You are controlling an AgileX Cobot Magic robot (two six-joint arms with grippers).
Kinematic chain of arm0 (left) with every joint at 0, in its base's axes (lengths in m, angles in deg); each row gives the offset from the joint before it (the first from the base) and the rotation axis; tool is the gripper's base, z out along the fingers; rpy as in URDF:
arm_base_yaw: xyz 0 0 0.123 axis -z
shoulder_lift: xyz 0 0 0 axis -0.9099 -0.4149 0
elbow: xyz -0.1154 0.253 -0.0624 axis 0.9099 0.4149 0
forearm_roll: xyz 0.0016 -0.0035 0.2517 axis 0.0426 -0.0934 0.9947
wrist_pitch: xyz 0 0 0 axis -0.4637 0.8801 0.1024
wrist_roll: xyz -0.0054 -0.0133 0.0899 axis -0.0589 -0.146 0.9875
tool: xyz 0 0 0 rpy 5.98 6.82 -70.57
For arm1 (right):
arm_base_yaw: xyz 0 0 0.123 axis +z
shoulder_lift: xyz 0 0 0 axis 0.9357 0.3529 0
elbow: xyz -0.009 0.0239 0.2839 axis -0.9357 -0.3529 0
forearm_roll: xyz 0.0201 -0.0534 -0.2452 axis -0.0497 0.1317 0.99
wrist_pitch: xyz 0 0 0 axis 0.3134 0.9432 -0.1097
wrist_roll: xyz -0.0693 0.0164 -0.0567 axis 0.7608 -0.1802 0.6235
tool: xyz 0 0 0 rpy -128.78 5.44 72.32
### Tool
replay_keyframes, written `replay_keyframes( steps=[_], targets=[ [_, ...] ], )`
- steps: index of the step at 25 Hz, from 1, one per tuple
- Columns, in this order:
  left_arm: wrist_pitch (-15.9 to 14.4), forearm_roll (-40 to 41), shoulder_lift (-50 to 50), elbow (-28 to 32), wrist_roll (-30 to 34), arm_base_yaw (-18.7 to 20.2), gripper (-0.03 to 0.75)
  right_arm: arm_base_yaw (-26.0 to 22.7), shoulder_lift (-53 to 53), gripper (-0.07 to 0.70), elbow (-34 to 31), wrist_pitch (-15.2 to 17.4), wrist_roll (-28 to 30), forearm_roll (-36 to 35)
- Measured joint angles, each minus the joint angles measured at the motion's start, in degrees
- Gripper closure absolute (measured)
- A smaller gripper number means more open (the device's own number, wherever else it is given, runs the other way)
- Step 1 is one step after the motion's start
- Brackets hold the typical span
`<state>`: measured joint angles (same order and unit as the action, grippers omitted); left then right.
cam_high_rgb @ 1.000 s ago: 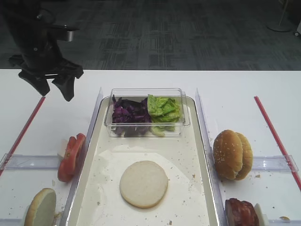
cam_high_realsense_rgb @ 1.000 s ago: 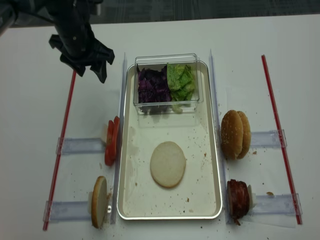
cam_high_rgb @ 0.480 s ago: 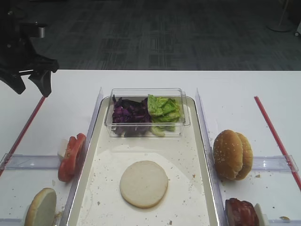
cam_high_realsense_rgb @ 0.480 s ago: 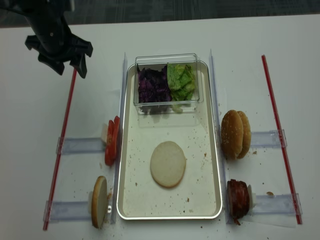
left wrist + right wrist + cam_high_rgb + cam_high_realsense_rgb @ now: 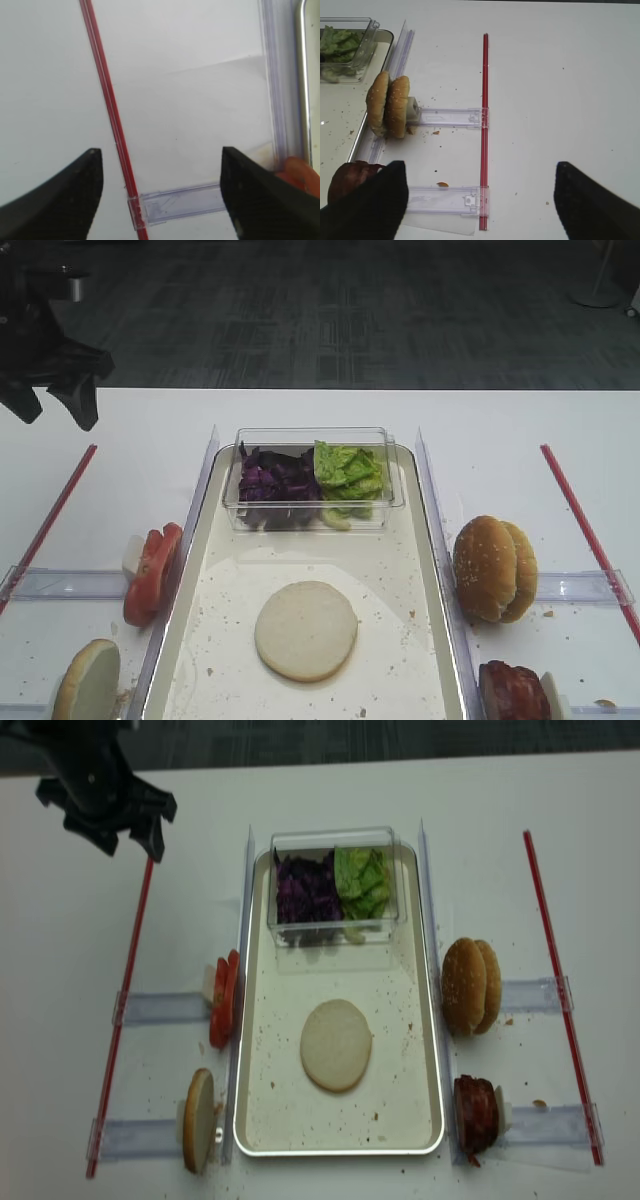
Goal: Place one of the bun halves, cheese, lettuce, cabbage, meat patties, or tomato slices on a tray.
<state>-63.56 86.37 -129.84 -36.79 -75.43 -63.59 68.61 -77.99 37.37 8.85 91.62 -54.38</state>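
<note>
With the thin pale round bun half (image 5: 336, 1046) lying flat mid-floor on the large silver metal tray (image 5: 432, 1050), we hold both the left gripper (image 5: 106, 832) and right gripper (image 5: 477, 200) spread and empty, so the only risk we see is bumping the upright red tomato slices (image 5: 222, 1001) on a low return pass.

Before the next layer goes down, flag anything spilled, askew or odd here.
Only crumbs stand out: brown specks are scattered over the tray floor around the bun half, and a few lie on the table beside the seeded buns. The bun half lies flat, and the clear box sits square at the tray's far end.
</note>
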Motion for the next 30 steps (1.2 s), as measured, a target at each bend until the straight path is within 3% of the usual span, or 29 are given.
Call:
replay_keyframes(
  steps=[12, 30],
  targets=[
    [-0.49, 0.37, 14.97, 9.66, -0.08, 0.0, 0.257, 0.0, 0.0, 0.017, 0.0, 0.0, 0.0, 0.0],
    [-0.93, 0.37, 47.0, 33.56, -2.54, 0.0, 0.257, 0.0, 0.0, 0.017, 0.0, 0.0, 0.0, 0.0]
  ],
)
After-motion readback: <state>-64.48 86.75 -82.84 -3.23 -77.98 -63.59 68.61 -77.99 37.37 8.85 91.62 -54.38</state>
